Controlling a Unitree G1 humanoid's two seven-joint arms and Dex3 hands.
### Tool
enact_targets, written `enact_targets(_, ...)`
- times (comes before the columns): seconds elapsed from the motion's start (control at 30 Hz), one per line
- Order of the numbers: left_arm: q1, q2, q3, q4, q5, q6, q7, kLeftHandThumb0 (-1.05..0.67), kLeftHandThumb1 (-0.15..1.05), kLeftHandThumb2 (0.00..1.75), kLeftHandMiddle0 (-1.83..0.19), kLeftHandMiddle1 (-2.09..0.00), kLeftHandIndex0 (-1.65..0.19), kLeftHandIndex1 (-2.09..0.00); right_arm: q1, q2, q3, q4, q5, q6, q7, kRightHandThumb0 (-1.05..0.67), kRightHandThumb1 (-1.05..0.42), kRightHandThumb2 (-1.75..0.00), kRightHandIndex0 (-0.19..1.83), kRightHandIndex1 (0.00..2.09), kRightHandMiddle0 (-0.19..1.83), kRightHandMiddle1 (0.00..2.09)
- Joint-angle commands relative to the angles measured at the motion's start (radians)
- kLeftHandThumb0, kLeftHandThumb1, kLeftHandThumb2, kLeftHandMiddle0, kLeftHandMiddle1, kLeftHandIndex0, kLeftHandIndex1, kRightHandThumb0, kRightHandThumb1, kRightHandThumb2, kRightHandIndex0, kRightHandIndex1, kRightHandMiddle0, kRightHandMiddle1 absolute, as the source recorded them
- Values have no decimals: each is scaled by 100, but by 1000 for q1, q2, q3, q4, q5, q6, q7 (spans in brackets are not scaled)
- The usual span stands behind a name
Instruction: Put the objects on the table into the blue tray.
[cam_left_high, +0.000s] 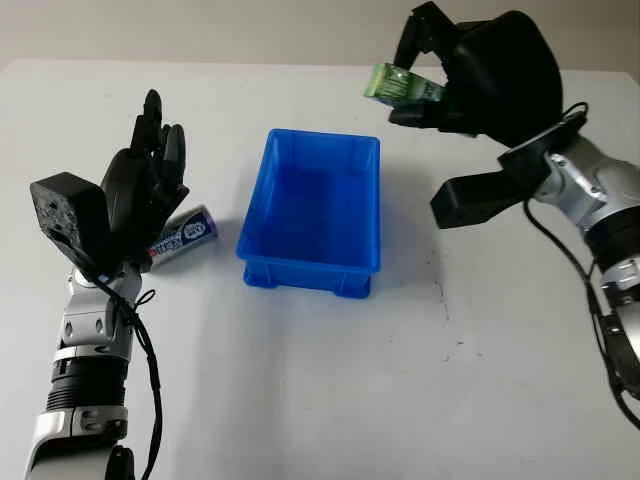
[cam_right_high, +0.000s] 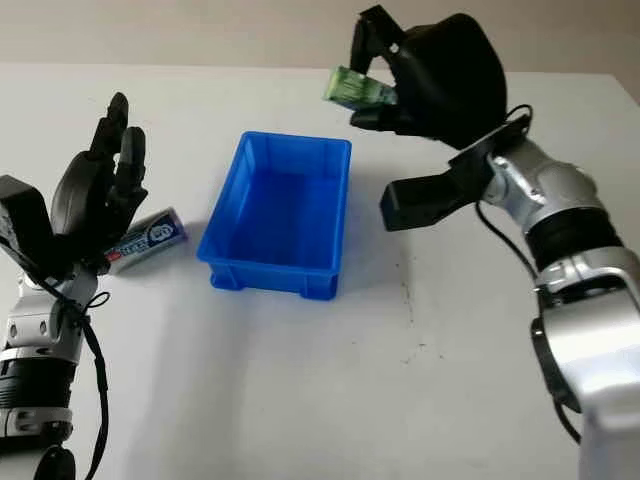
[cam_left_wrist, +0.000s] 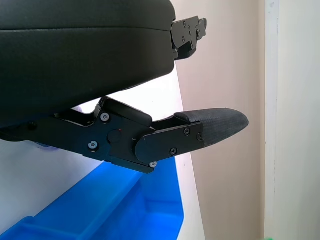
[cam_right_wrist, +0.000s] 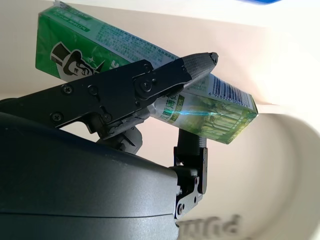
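Open table around a central tray, one hand loaded above its far right corner.

The blue tray (cam_left_high: 312, 212) sits mid-frame with its interior bare and open from above. The right hand (cam_left_high: 440, 85), upper right, grips a green box (cam_left_high: 400, 86) raised just beyond the tray's far right corner. At left, the open left hand (cam_left_high: 140, 190) hangs over a blue tube (cam_left_high: 185, 235), crowding the gap beside the tray. The white table (cam_left_high: 330, 390) in the lower frame lies free.
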Motion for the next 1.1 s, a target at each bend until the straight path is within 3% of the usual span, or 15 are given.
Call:
enact_targets(0.0, -7, -3, 2, -12, -1, -10, 5, -73, 105, 63, 19, 0, 19, 0, -41, 32, 17, 4, -6, -21, -15, -45, -105, -12, 108, 209, 91, 209)
enact_targets(0.13, 0, -5, 0, -17, 0, -11, 7, -73, 105, 63, 19, 0, 19, 0, -50, 87, 57, 0, -28, -31, -25, -48, -105, -15, 102, 209, 77, 209)
enact_targets(0.37, 14, -15, -1, -28, 0, -12, 18, -74, 105, 64, 19, 0, 19, 0, -73, 161, 124, 60, -49, -106, -27, -51, -105, -14, 103, 209, 78, 209)
enact_targets(0.53, 20, -18, 2, -33, 1, -12, 24, -74, 105, 63, 19, 0, 19, 0, -81, 173, 153, 85, -53, -125, 2, -52, -105, -9, 102, 209, 76, 209)
enact_targets(0.63, 23, -19, 2, -35, 2, -9, 33, -74, 105, 62, 19, 0, 19, 0, -86, 167, 157, 91, -38, -130, 106, -55, -104, -9, 83, 209, 62, 209)
enact_targets(0.73, 23, -19, 4, -33, -4, -9, 34, -74, 105, 61, 19, 0, 19, 0, -84, 159, 158, 81, -37, -119, 158, -68, -105, -19, 59, 202, 44, 203)
enact_targets(0.77, 23, -19, 4, -32, -4, -9, 34, -74, 105, 61, 19, 0, 19, 0, -83, 153, 153, 77, -26, -118, 197, -72, -105, -26, 51, 191, 37, 193)
enact_targets(0.8, 22, -19, 5, -31, -5, -9, 35, -74, 105, 61, 19, 0, 19, 0, -81, 150, 149, 74, -17, -118, 228, -77, -105, -37, 40, 158, 25, 163)
enact_targets(0.87, 19, -16, 3, -26, -1, -11, 34, -74, 105, 61, 19, 0, 19, 0, -81, 140, 139, 66, 2, -114, 291, -81, -105, -45, 33, 130, 19, 136)
enact_targets(0.9, 18, -15, 3, -25, 0, -11, 34, -74, 105, 62, 19, 0, 19, 0, -81, 133, 136, 59, 8, -108, 318, -82, -105, -49, 34, 100, 21, 109)
enact_targets(0.97, 17, -14, 3, -26, 0, -9, 35, -74, 105, 62, 19, 0, 19, 0, -79, 118, 131, 41, 13, -93, 354, -83, -105, -51, 38, 60, 26, 77)
enact_targets(1.07, 17, -12, 4, -25, 0, -9, 32, -75, 105, 62, 19, 0, 19, 0, -70, 103, 115, 20, 32, -84, 394, -83, -105, -53, 34, 37, 22, 62)
